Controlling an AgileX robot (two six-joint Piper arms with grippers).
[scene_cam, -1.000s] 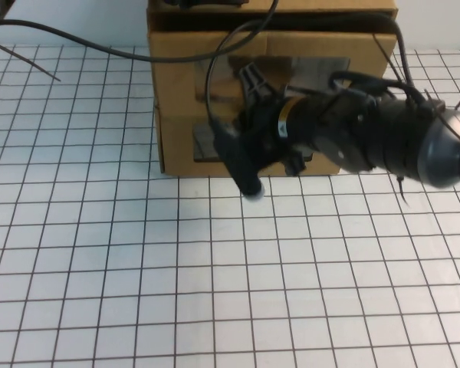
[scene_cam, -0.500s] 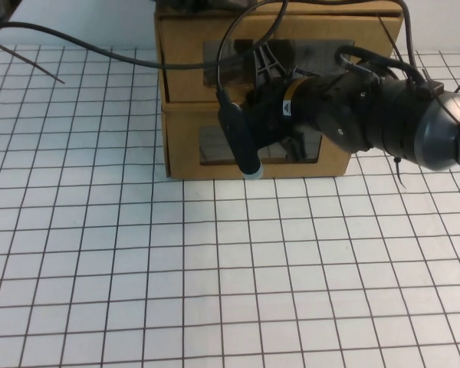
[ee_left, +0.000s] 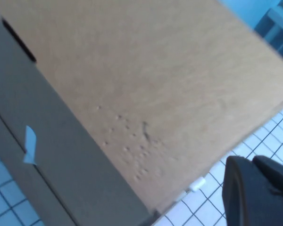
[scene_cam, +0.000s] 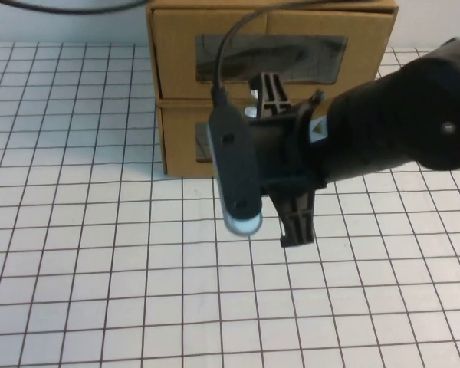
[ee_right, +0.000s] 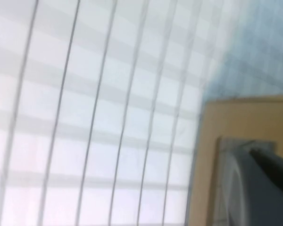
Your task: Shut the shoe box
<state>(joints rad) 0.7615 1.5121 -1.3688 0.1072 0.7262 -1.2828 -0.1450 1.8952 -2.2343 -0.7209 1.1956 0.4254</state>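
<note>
Two brown cardboard boxes are stacked at the back centre. The upper one is the shoe box (scene_cam: 268, 34); its front panel with the clear window sits flush with the box body. A small white tab (scene_cam: 251, 112) shows at the seam below the window. My right gripper (scene_cam: 284, 157) hangs in front of the boxes, lifted off the table and apart from them, its fingers together and empty. It hides most of the lower twin box (scene_cam: 180, 142). My left gripper (ee_left: 252, 162) is close beside a cardboard wall (ee_left: 146, 94), fingers together, and is out of the high view.
The white gridded table (scene_cam: 100, 268) stretches in front of and to both sides of the boxes. In the right wrist view a cardboard edge (ee_right: 205, 165) and the table grid (ee_right: 85, 117) show. In the left wrist view a strip of white tape (ee_left: 30, 143) sits on the cardboard.
The shoe box drawer was pulled out; the right gripper pushed it in flush. The right arm has since drawn back from the boxes and risen toward the camera.
</note>
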